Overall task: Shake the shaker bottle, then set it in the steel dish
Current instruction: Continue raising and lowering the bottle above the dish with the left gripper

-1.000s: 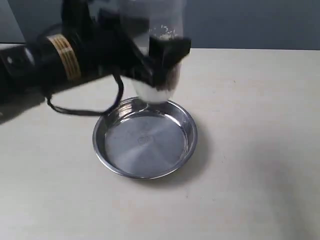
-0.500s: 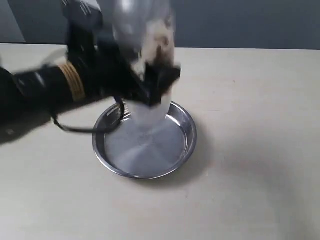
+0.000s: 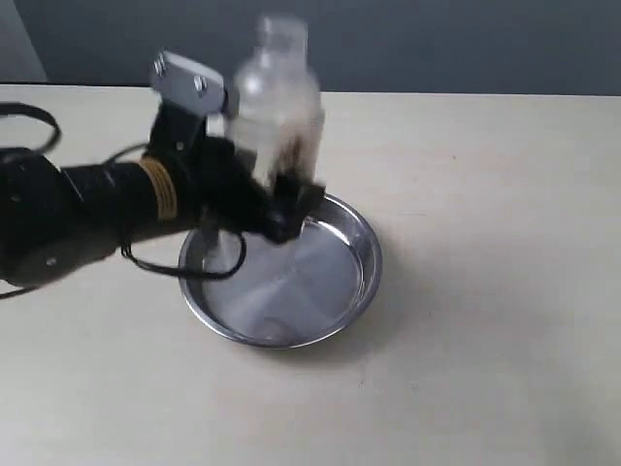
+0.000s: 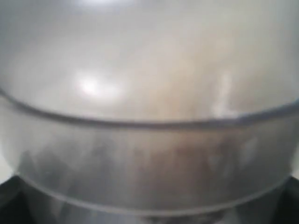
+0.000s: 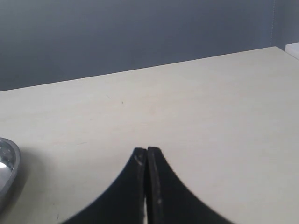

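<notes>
The frosted shaker bottle (image 3: 276, 107) stands upright and motion-blurred over the back left part of the steel dish (image 3: 354, 286), its clear cap on top and its base hidden by the arm. My left gripper (image 3: 278, 209) is shut on the bottle's lower body. In the left wrist view the bottle (image 4: 149, 107) fills the whole picture, with brownish granules faint inside. My right gripper (image 5: 147, 151) is shut with nothing in it, over bare table; only an edge of the steel dish (image 5: 5, 163) shows there. The right gripper is outside the exterior view.
The beige table (image 3: 505, 252) spreads to the right of and in front of the dish. A black cable (image 3: 165, 267) hangs from the left arm beside the dish's left rim. A dark grey wall (image 3: 437, 44) runs behind the table.
The left arm has dropped and drawn back to the left with the bottle. The bottle sits lower now, its cap inside the picture, its base nearer the dish.
</notes>
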You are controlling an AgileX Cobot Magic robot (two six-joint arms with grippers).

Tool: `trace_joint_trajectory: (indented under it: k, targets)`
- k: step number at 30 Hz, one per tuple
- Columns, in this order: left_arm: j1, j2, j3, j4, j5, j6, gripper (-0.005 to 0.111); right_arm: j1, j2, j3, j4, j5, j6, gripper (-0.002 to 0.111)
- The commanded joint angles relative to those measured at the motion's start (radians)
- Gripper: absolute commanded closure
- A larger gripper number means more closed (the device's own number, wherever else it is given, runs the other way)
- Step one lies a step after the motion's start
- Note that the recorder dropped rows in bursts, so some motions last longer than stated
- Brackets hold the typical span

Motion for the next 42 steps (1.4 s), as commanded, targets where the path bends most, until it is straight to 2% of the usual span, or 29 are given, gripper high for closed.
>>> trace_joint_trajectory:
  k: [1,4,7,9,12,15,18,20,21,23,24,26,29,31,33,38,42]
  targets:
    - [-0.008,-0.138,-0.068,0.001,-0.107,-0.015,0.106,-0.003,-0.005,0.001,0.0,-0.007,-0.002,0.109]
    - [-0.013,-0.183,-0.081,-0.006,-0.12,0.01,0.106,-0.003,-0.005,0.001,0.0,-0.007,-0.002,0.109]
    - [-0.011,-0.036,-0.028,-0.094,-0.069,0.074,0.106,-0.003,-0.005,0.001,0.0,-0.007,-0.002,0.109]
    - [-0.005,0.042,-0.025,-0.106,-0.057,0.048,0.106,-0.003,-0.005,0.001,0.0,-0.007,-0.002,0.109]
    - [-0.014,-0.049,-0.057,0.017,-0.132,-0.036,0.106,-0.003,-0.005,0.001,0.0,-0.007,-0.002,0.109]
    - [-0.014,-0.164,-0.143,0.03,-0.183,0.004,0.106,-0.003,-0.005,0.001,0.0,-0.007,-0.002,0.109]
    - [-0.014,-0.164,-0.154,0.032,-0.037,0.014,0.106,-0.003,-0.005,0.001,0.0,-0.007,-0.002,0.109]
    - [-0.008,0.024,-0.06,-0.024,0.046,0.008,0.106,-0.003,-0.005,0.001,0.0,-0.007,-0.002,0.109]
    - [-0.006,0.043,-0.059,-0.027,0.073,-0.022,0.106,-0.003,-0.005,0.001,0.0,-0.007,-0.002,0.109]
    - [-0.026,-0.051,-0.087,0.036,0.042,-0.057,0.106,-0.003,-0.005,0.001,0.0,-0.007,-0.002,0.109]
    - [-0.026,-0.147,-0.116,0.086,-0.033,-0.059,0.106,-0.003,-0.005,0.001,0.0,-0.007,-0.002,0.109]
    - [-0.026,-0.209,-0.12,0.097,-0.07,-0.054,0.106,-0.003,-0.005,0.001,0.0,-0.007,-0.002,0.109]
    - [-0.02,-0.074,-0.054,0.076,-0.004,-0.002,0.106,-0.003,-0.005,0.001,0.0,-0.007,-0.002,0.109]
    - [-0.012,0.029,-0.033,0.045,-0.003,-0.033,0.106,-0.003,-0.005,0.001,0.0,-0.007,-0.002,0.109]
    - [-0.023,-0.003,-0.048,0.066,-0.013,-0.086,0.106,-0.003,-0.005,0.001,0.0,-0.007,-0.002,0.109]
    - [-0.026,-0.175,-0.124,0.138,-0.071,-0.086,0.106,-0.003,-0.005,0.001,0.0,-0.007,-0.002,0.109]
    - [-0.026,-0.034,-0.042,0.118,-0.031,-0.084,0.106,-0.003,-0.005,0.001,0.0,-0.007,-0.002,0.109]
